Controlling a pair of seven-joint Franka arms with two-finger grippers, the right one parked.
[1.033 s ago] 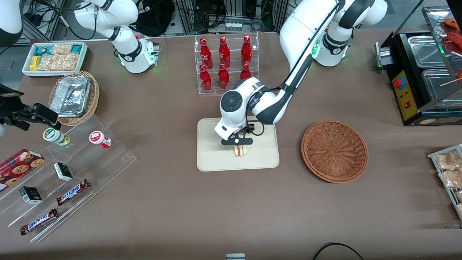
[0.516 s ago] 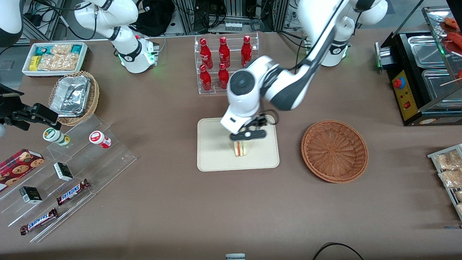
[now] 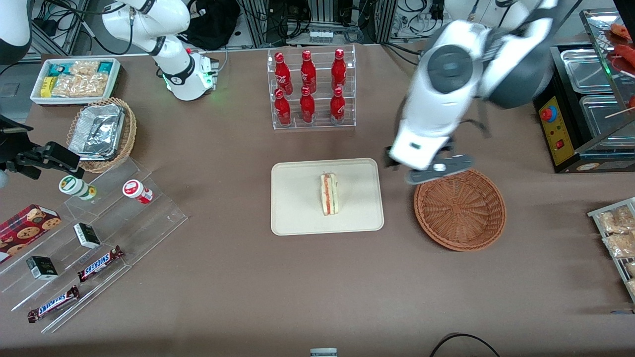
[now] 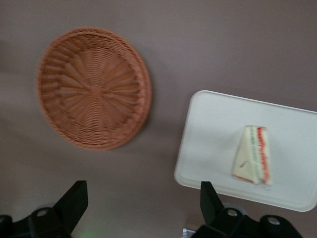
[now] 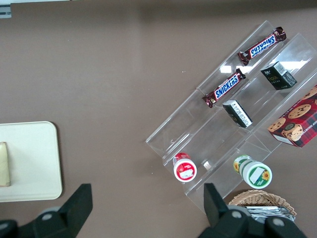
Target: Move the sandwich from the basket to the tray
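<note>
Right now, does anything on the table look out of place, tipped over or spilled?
Nothing stands out. The triangular white-bread sandwich lies intact on the flat cream rectangular tray, nothing spilled around it. The round reddish-brown wicker basket sits upright and holds nothing. The gripper hangs above the basket's rim, fingers open and holding nothing.

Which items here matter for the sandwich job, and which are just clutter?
Job: sandwich lying on tray; basket, nothing in it; claw, open, above basket's rim.
Clutter: cola bottles, foil-container basket, snack bin, Snickers bars.
</note>
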